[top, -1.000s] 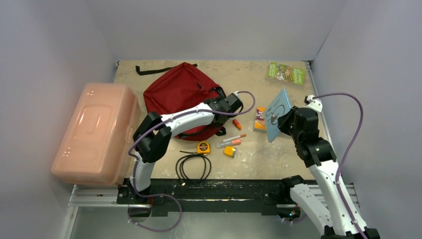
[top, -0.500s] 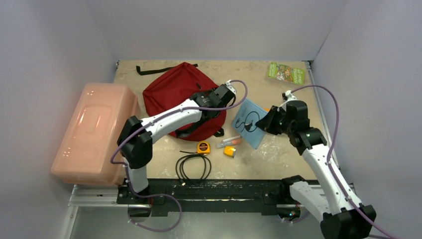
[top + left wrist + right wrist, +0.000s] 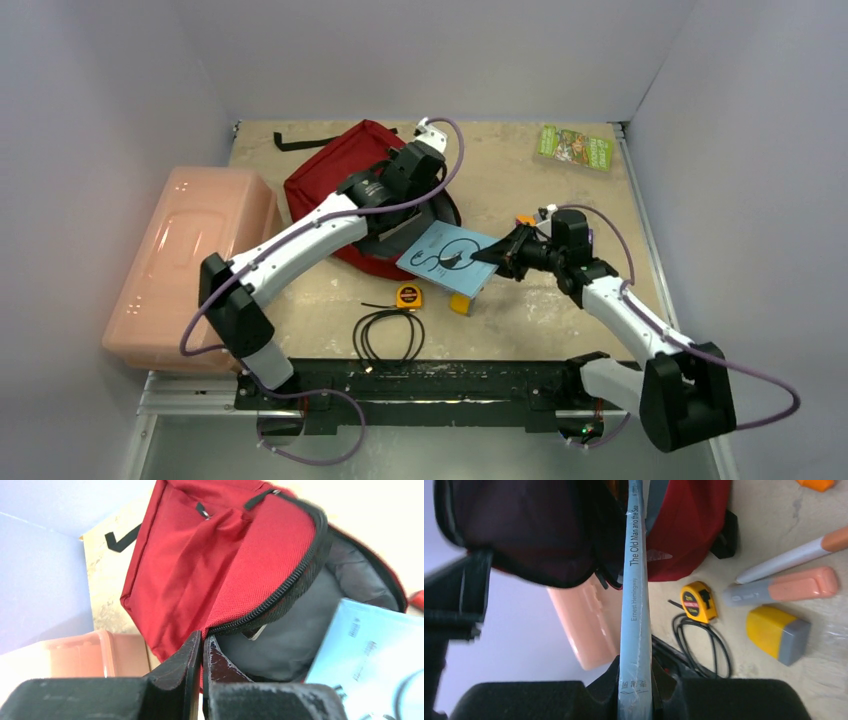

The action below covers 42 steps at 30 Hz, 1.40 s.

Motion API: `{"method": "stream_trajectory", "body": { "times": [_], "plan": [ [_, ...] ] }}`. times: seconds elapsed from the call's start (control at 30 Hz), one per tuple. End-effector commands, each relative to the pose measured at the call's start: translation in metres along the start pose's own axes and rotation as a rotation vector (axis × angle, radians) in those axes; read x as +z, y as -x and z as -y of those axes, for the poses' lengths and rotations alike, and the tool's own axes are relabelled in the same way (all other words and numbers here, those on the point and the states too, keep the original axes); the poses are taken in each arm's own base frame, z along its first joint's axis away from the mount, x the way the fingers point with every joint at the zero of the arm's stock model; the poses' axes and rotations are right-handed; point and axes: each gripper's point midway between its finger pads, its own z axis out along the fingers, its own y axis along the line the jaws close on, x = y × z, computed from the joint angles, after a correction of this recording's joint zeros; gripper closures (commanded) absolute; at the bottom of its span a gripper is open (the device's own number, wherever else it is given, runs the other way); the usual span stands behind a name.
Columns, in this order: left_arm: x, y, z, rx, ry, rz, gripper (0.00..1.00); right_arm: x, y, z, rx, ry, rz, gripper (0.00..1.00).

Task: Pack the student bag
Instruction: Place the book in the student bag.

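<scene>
The red backpack lies on the far left part of the desk, just beside a pale pink plastic box that stands off the desk's left edge. The left hand is pinched tight on the zipper rim of the backpack and holds the flap up, so the mouth gapes and the grey lining shows in the left wrist view.

The right hand grips a thin light blue book by its near end, with the spine facing the right wrist camera. The book is held roughly flat above the desk, and its far end is at the open mouth of the backpack; whether it is already inside I cannot tell.

On the desk near the book lie a yellow tape measure, a coiled black cable, a yellow and grey block and two markers. A green packet lies well apart in the far right corner
</scene>
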Motion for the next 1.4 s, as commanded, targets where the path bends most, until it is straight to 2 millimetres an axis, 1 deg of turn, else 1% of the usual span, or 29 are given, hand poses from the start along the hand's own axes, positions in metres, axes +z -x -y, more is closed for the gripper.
{"method": "stream_trajectory", "body": {
  "times": [0.0,0.03,0.1,0.23,0.33,0.4,0.47,0.53,0.63,0.67,0.7,0.77,0.8,0.83,0.9,0.93,0.97,1.1,1.17,1.2,1.27,1.3,1.33,1.37],
  "plan": [
    [-0.032,0.035,-0.012,-0.161,-0.090,0.177,1.00,0.004,0.014,-0.080,0.046,0.286,-0.004,1.00],
    [-0.034,0.033,-0.010,-0.159,-0.104,0.175,1.00,0.007,0.017,-0.089,0.048,0.306,-0.004,1.00],
    [-0.035,0.032,-0.010,-0.154,-0.109,0.166,1.00,0.015,0.024,-0.096,0.050,0.295,0.021,1.00],
    [-0.036,0.031,-0.009,-0.142,-0.122,0.164,1.00,0.030,0.034,-0.096,0.100,0.283,0.032,1.00],
    [-0.036,0.032,-0.004,-0.136,-0.151,0.166,1.00,0.047,0.044,-0.091,0.134,0.271,0.065,1.00],
    [-0.037,0.033,0.002,-0.131,-0.184,0.165,1.00,0.061,0.049,-0.096,0.158,0.301,0.089,1.00],
    [-0.038,0.033,0.006,-0.134,-0.207,0.158,1.00,0.082,0.050,-0.105,0.158,0.309,0.100,1.00],
    [-0.040,0.034,0.009,-0.128,-0.229,0.158,1.00,0.112,0.051,-0.111,0.137,0.305,0.112,1.00],
    [-0.040,0.033,0.010,-0.084,-0.240,0.163,1.00,0.153,0.056,-0.137,0.030,0.402,0.164,1.00],
    [-0.038,0.032,0.006,-0.045,-0.222,0.166,1.00,0.163,0.059,-0.147,-0.007,0.457,0.198,1.00],
    [-0.037,0.031,0.005,-0.023,-0.210,0.167,1.00,0.174,0.061,-0.152,-0.048,0.495,0.239,1.00],
    [-0.035,0.030,0.004,0.020,-0.204,0.166,1.00,0.204,0.064,-0.146,-0.072,0.504,0.300,0.94],
    [-0.035,0.029,0.006,0.040,-0.217,0.163,1.00,0.216,0.063,-0.146,-0.080,0.529,0.315,0.93],
    [-0.036,0.029,0.007,0.051,-0.229,0.162,1.00,0.219,0.063,-0.154,-0.113,0.590,0.334,0.92],
    [-0.038,0.030,0.009,0.070,-0.246,0.167,1.00,0.237,0.064,-0.154,-0.154,0.588,0.369,0.86],
    [-0.039,0.030,0.010,0.081,-0.256,0.172,1.00,0.247,0.067,-0.148,-0.172,0.553,0.387,0.83],
    [-0.038,0.029,0.011,0.088,-0.261,0.172,1.00,0.254,0.072,-0.143,-0.180,0.524,0.413,0.76],
    [-0.034,0.026,0.012,0.078,-0.248,0.162,1.00,0.267,0.083,-0.121,-0.192,0.447,0.475,0.57],
    [-0.033,0.026,0.016,0.074,-0.256,0.159,1.00,0.271,0.082,-0.109,-0.212,0.386,0.466,0.47],
    [-0.032,0.025,0.018,0.076,-0.259,0.154,1.00,0.270,0.079,-0.104,-0.233,0.358,0.458,0.40],
    [-0.032,0.024,0.018,0.082,-0.258,0.148,1.00,0.259,0.072,-0.097,-0.303,0.277,0.451,0.29],
    [-0.033,0.022,0.016,0.086,-0.251,0.146,1.00,0.255,0.070,-0.083,-0.327,0.197,0.445,0.23],
    [-0.033,0.021,0.014,0.087,-0.239,0.144,1.00,0.250,0.066,-0.075,-0.352,0.156,0.434,0.18],
    [-0.032,0.020,0.013,0.086,-0.233,0.143,1.00,0.245,0.062,-0.069,-0.380,0.128,0.416,0.16]
  ]
}}
